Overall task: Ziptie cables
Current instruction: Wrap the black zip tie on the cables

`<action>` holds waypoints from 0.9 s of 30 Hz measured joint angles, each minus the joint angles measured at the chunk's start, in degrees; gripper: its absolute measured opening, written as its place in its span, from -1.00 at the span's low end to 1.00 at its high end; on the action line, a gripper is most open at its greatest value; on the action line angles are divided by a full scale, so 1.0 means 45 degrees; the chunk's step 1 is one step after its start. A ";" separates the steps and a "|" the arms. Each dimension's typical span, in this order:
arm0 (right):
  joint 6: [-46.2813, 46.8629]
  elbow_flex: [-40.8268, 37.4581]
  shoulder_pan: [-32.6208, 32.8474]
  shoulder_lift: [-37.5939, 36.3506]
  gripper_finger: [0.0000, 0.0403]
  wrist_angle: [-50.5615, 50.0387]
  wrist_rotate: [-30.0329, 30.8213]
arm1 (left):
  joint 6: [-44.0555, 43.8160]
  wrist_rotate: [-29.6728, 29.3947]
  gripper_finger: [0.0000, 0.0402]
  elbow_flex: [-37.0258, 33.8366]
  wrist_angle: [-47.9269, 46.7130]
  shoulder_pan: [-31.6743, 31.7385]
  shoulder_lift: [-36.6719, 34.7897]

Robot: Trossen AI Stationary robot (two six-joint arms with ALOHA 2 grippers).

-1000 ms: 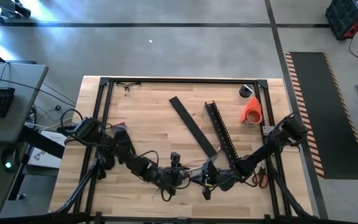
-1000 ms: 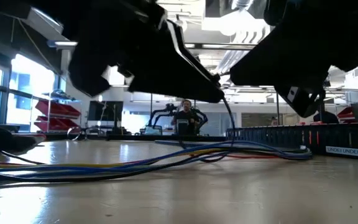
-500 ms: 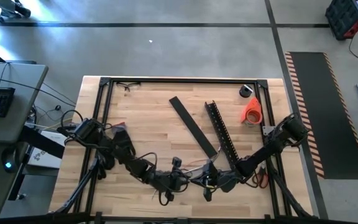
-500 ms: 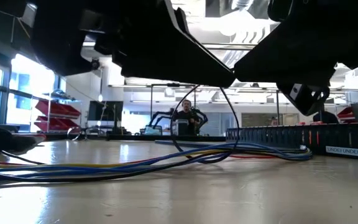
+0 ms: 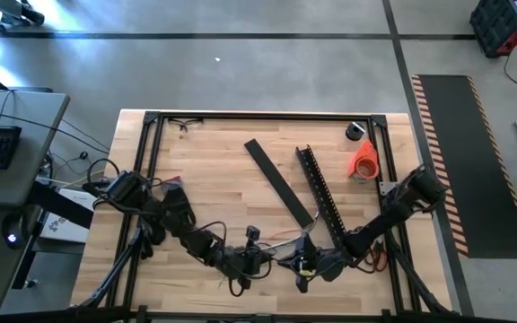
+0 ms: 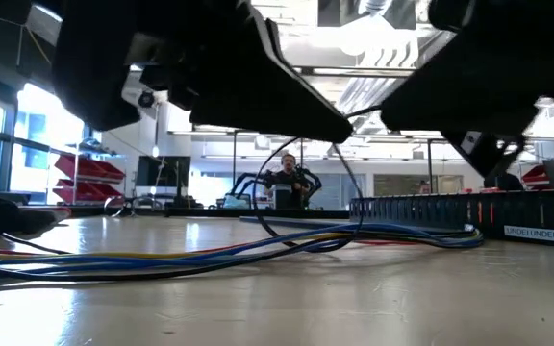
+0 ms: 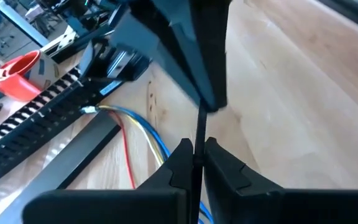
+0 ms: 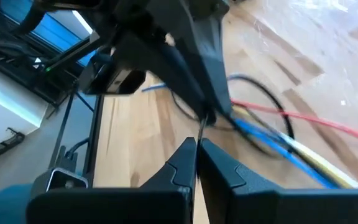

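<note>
I have the wooden table (image 5: 205, 152) in front of me with both arms brought low over its near edge, tips almost meeting, because the tie needs one end held on each side. The long black slotted channel bar (image 5: 319, 197) and the flat black strip (image 5: 276, 179) lie diagonally up the middle, an orange object (image 5: 363, 160) near the far right corner; none of that is in play.

The cables (image 6: 258, 245) run flat along the near part of the tabletop, blue, yellow and red strands together, passing under the grippers. A thin black zip tie (image 6: 301, 197) arcs up from them in an open loop, not yet cinched.

My left gripper (image 7: 194, 155) has its fingers pinched together on the tie's thin black strip, I judge so I can pull against it. My right gripper (image 8: 197, 152) is also closed to a sliver on a thin strand of the same tie, meeting the left one tip to tip above the bundle.
</note>
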 joint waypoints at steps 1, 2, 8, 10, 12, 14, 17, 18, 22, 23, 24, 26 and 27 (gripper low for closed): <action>0.0183 0.0000 0.0097 0.0000 -1.00 -0.0137 0.0044 | -0.0009 -0.0071 -0.97 0.0000 -0.0112 -0.0033 -0.0001; 0.0341 0.0000 0.0211 0.0000 -1.00 -0.0351 0.0155 | -0.0031 -0.0127 -0.97 0.0000 -0.0216 -0.0066 -0.0015; 0.0967 -0.0015 0.1137 -0.0549 -1.00 -0.2386 0.1533 | -0.0359 -0.0024 -0.97 -0.0002 -0.0565 -0.0065 -0.0024; -0.0167 -0.0015 0.1422 -0.0860 -1.00 -0.2516 0.1712 | -0.0378 0.0191 -0.97 -0.0003 -0.0506 -0.0020 -0.0029; -0.1677 0.0071 0.1614 -0.1138 -1.00 -0.2471 0.1702 | -0.0382 0.0409 -0.97 -0.0005 -0.0406 0.0057 -0.0029; -0.3693 0.0487 0.1774 -0.1214 -0.98 -0.2457 0.1623 | -0.0504 0.0699 -0.97 -0.0003 -0.0314 0.0166 -0.0029; -0.5920 0.1422 0.1872 -0.1069 -0.86 -0.2363 0.1725 | -0.0710 0.1080 -0.97 -0.0005 -0.0272 0.0370 -0.0029; -0.6342 0.1752 0.1818 -0.0906 -0.81 -0.2350 0.1738 | -0.0715 0.1098 -0.97 -0.0005 -0.0270 0.0393 -0.0029; -0.8153 0.2949 0.1417 -0.0070 -0.52 -0.4184 0.2113 | -0.0713 0.1103 -0.97 -0.0003 -0.0204 0.0401 -0.0034; -0.8473 0.3247 0.1354 0.0154 -0.45 -0.4729 0.2565 | -0.0749 0.1129 -0.97 -0.0001 -0.0200 0.0401 -0.0034; -0.8669 0.3558 0.1299 0.0343 -0.39 -0.5218 0.3159 | -0.0797 0.1135 -0.97 -0.0005 -0.0204 0.0401 -0.0034; -0.8416 0.4102 0.1273 0.0679 -0.30 -0.6427 0.4227 | -0.0808 0.1261 -0.97 -0.0004 -0.0213 0.0401 -0.0034; -0.8328 0.4360 0.1210 0.0829 -0.28 -0.7064 0.4278 | -0.0808 0.1333 -0.97 -0.0005 -0.0201 0.0401 -0.0034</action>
